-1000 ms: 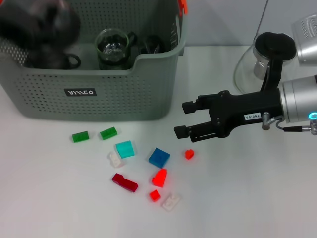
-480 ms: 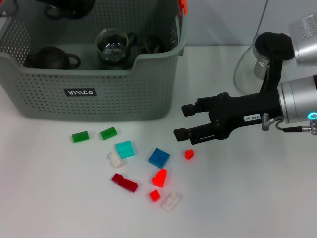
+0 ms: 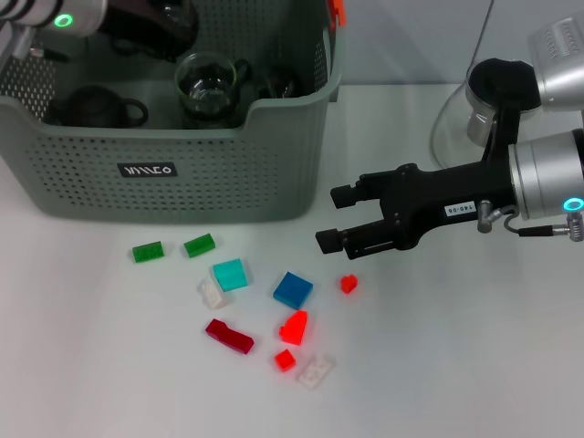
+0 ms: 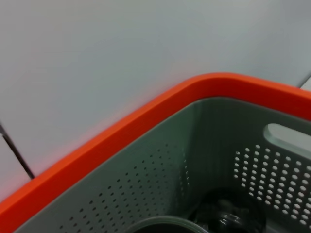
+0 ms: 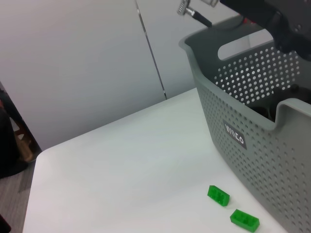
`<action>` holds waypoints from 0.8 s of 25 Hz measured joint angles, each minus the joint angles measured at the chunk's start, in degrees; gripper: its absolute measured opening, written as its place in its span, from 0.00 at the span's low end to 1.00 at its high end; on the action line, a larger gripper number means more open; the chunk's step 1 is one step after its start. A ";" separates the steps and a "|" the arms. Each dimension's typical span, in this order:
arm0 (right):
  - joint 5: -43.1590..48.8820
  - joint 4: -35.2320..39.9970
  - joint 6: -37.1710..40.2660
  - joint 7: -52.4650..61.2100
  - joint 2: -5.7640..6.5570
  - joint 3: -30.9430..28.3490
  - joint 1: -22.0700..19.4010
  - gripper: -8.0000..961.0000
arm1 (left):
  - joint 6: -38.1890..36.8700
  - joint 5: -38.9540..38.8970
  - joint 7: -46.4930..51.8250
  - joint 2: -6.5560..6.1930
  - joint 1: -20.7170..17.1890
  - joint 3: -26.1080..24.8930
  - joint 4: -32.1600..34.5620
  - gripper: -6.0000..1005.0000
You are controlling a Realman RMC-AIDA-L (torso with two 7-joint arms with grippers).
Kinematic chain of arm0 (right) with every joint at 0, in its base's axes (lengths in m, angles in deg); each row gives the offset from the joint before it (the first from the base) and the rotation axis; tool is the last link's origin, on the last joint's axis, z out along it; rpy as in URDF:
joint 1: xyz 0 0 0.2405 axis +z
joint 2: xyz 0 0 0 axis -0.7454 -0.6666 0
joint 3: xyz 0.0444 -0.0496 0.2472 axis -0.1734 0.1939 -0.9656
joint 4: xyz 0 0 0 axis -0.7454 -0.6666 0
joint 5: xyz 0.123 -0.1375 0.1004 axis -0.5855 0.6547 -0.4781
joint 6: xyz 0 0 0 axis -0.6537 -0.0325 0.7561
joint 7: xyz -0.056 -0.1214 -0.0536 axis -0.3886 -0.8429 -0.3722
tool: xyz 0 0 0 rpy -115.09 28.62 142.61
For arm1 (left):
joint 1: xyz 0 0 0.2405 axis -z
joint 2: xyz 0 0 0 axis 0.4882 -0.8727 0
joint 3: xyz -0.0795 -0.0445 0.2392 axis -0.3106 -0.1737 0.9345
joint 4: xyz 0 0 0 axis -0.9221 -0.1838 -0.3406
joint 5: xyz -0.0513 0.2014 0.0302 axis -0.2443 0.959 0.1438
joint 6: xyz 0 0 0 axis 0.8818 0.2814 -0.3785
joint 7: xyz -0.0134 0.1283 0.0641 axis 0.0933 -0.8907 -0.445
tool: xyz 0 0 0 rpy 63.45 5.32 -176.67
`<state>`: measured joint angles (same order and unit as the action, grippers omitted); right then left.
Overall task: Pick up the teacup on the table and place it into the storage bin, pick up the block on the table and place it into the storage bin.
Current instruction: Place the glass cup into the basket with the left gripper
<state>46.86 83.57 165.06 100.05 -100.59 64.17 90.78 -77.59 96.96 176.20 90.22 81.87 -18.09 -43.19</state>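
The right gripper (image 3: 330, 217) reaches in from the right, its black body held roughly level above the white surface (image 3: 474, 365), its jaws parted with nothing between them and pointing toward the scattered blocks; the small red block (image 3: 348, 284) lies just below and beside its lower fingertip, apart from it. The left gripper (image 3: 151, 23) is above the far left corner of the storage bin (image 3: 182, 173), and whether its jaws are open or closed cannot be told. In the bin sit a clear glass teacup (image 3: 207, 87) and a dark teacup (image 3: 96, 105). On the surface in front of the bin lie two green blocks (image 3: 148, 251), a cyan block (image 3: 230, 274) and a blue block (image 3: 293, 289). Compared with a second ago, the left arm has lifted off the bin's left side toward the back, uncovering the dark teacup, while the right gripper has barely moved; the blocks have not moved.
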 joint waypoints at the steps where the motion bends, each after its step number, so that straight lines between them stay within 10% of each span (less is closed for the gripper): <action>1: 0.00 0.01 -0.02 0.12 0.00 0.02 0.08 0.89 | 1.10 0.02 -0.22 0.16 0.14 0.37 -0.59 0.05; 20: 0.09 -0.07 -0.32 0.31 0.00 0.17 0.05 0.89 | 9.13 9.91 -0.03 4.50 0.77 2.23 -2.54 0.05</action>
<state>46.95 83.50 164.74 100.36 -100.58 64.34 90.83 -68.46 106.87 176.17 94.72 82.65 -15.86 -45.74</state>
